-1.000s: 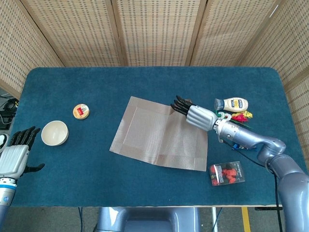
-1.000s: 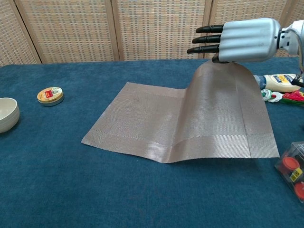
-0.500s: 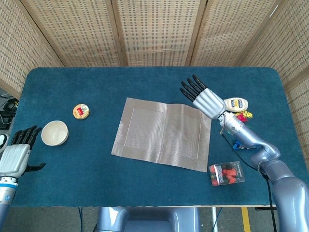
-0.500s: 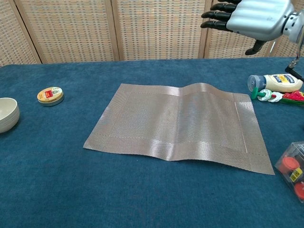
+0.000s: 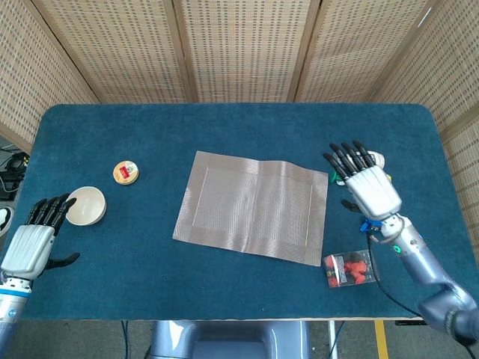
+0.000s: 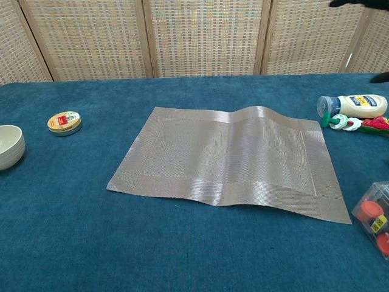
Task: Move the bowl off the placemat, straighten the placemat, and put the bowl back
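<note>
The tan woven placemat [image 5: 252, 208] [image 6: 231, 158] lies spread in the middle of the blue table, slightly skewed, with a low ripple near its far right corner. A cream bowl [image 5: 85, 206] [image 6: 10, 146] stands on the bare cloth at the far left, off the mat. My left hand [image 5: 34, 238] hovers just near-left of the bowl, fingers apart and fingertips close to its rim, holding nothing. My right hand [image 5: 367, 184] is raised to the right of the mat, fingers spread and empty; in the chest view only dark fingertips [image 6: 351, 3] show at the top edge.
A small round tin [image 5: 125, 173] [image 6: 64, 121] sits behind the bowl. On the right lie a mayonnaise bottle [image 6: 352, 105] with colourful clips [image 6: 358, 124] beside it. A clear box of red pieces [image 5: 350, 268] [image 6: 375, 218] stands at the near right.
My right hand let go of the placemat's far right corner and drew back up and to the right. The mat dropped flat. My left hand edged toward the bowl.
</note>
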### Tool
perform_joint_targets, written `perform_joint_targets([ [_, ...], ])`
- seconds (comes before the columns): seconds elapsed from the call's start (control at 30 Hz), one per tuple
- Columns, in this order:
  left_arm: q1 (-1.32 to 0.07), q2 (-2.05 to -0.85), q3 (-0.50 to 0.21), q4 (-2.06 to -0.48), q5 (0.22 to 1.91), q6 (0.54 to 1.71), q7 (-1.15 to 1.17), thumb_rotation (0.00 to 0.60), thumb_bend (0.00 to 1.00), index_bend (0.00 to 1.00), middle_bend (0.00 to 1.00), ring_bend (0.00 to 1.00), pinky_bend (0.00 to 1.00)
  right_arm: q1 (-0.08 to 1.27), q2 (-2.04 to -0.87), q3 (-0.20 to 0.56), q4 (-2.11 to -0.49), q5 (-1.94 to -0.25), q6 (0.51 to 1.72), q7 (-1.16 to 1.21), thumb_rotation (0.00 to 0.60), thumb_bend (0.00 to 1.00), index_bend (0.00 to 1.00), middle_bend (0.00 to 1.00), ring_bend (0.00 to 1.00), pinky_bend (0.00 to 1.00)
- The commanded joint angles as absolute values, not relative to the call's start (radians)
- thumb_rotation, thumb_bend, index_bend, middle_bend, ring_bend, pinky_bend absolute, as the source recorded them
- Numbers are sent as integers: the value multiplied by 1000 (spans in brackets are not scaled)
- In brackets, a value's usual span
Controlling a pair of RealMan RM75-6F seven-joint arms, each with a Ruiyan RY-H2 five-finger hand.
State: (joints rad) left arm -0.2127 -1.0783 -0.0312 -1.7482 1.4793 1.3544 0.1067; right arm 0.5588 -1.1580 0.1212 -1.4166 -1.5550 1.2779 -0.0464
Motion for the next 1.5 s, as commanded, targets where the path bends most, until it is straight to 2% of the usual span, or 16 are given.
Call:
perform_joint_targets([
  [0.03,-232,-1107,-27,-1695,1540,1362,88,600,0,0,0,0,0,411,-1042,66,-1562,-1520,1384,-29,600,0,0,0,0,0],
  [0.23,-319,-1162,-40,-1598,1624,1296,65,600,0,0,0,0,0,312,-1030,11,-1619,-1521,1451,-10,600,0,0,0,0,0],
  [0.33,-387,-1208,-50,-1523,1666,1237,49,600,0,10,0,0,0,260,-1061,-9,-1609,-1524,1497,-5,600,0,0,0,0,0],
  [0.4,-430,-1245,-58,-1468,1691,1210,33,600,0,53,0,0,0,236,-1087,-16,-1591,-1528,1519,-1,600,0,0,0,0,0],
  [0.57,-534,-1358,-77,-1319,1709,1135,-52,600,0,89,0,0,0,187,-1149,-13,-1562,-1519,1562,19,600,0,0,0,0,0],
  [0.83,-653,-1502,-77,-1135,1700,1000,-43,600,0,104,0,0,0,176,-1213,8,-1509,-1501,1547,31,600,0,0,0,0,0],
  [1.13,-735,-1650,-56,-947,1701,938,-41,600,0,114,0,0,0,181,-1224,31,-1476,-1489,1513,38,600,0,0,0,0,0],
  [1.5,-780,-1721,-26,-854,1696,912,-45,600,0,114,0,0,0,173,-1222,44,-1478,-1493,1508,48,600,0,0,0,0,0],
])
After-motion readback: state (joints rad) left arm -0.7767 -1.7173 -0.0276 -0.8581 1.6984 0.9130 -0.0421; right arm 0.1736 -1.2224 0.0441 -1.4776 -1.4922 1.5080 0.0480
